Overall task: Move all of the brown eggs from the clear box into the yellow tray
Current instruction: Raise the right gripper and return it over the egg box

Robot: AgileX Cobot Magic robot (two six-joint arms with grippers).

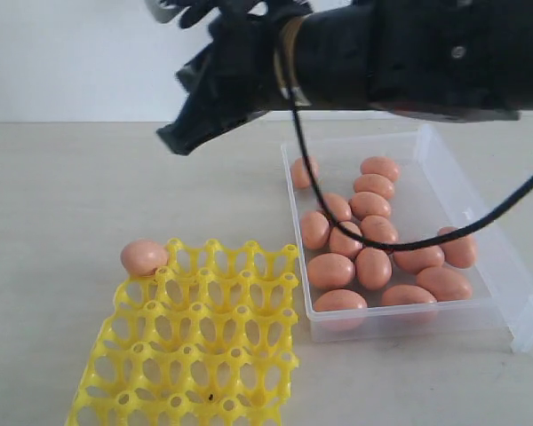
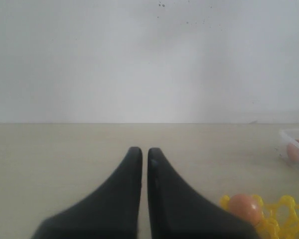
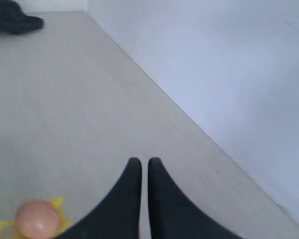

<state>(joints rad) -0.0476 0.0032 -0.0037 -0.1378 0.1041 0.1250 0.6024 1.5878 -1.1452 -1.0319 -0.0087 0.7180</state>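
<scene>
Several brown eggs (image 1: 355, 241) lie in the clear box (image 1: 400, 324) on the right. One brown egg (image 1: 143, 257) sits in the far left corner cup of the yellow tray (image 1: 204, 346); its other cups are bare. My right gripper (image 1: 179, 140) hangs shut and empty above the table, behind the tray and left of the box. The right wrist view shows its closed tips (image 3: 144, 162) with that egg (image 3: 37, 219) beside them. My left gripper (image 2: 144, 150) is shut on nothing, with the tray egg (image 2: 245, 208) off to one side. It is out of the exterior view.
A black cable (image 1: 409, 244) from the right arm droops across the box above the eggs. The box's clear flap (image 1: 506, 266) lies open on its right side. A white wall stands behind the table. A dark shape (image 3: 12, 22) lies far off in the right wrist view.
</scene>
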